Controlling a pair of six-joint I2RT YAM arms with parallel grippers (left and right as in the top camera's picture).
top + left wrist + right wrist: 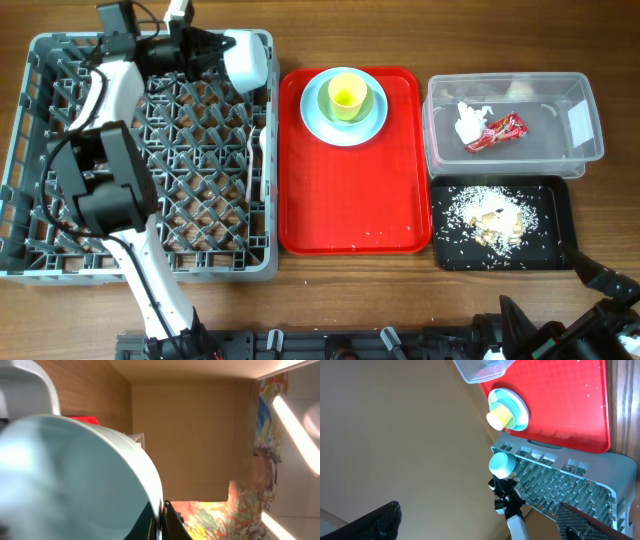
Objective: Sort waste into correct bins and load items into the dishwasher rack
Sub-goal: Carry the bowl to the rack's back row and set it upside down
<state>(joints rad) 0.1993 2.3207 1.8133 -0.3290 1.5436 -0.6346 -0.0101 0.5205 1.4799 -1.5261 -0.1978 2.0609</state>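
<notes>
The left gripper (222, 47) is pinched tight on the rim of a pale blue bowl (248, 60), and one dark finger tip (170, 520) pokes out right by the bowl's edge. The bowl is tipped on its side over the far right corner of the big grey rack (150, 268). I cannot tell if it touches the pegs. The right gripper (548, 288) has its fingers (382, 519) spread wide with nothing in them, down by the near edge of the table past the black tray (562, 200). A white plastic fork or spoon (256, 155) (I can't tell which) lies in the rack by its right wall. Beside the rack sits a flat red tray (350, 210) with a pale blue plate (318, 118) on it, and a small yellow cup (345, 97) stands on the plate. In the clear tub (585, 110) lie a crumpled white napkin (467, 123) and a shiny red wrapper (497, 131). Rice-like scraps (490, 215) are spread in the black tray. Everything rests on a brown wooden table (610, 40).
</notes>
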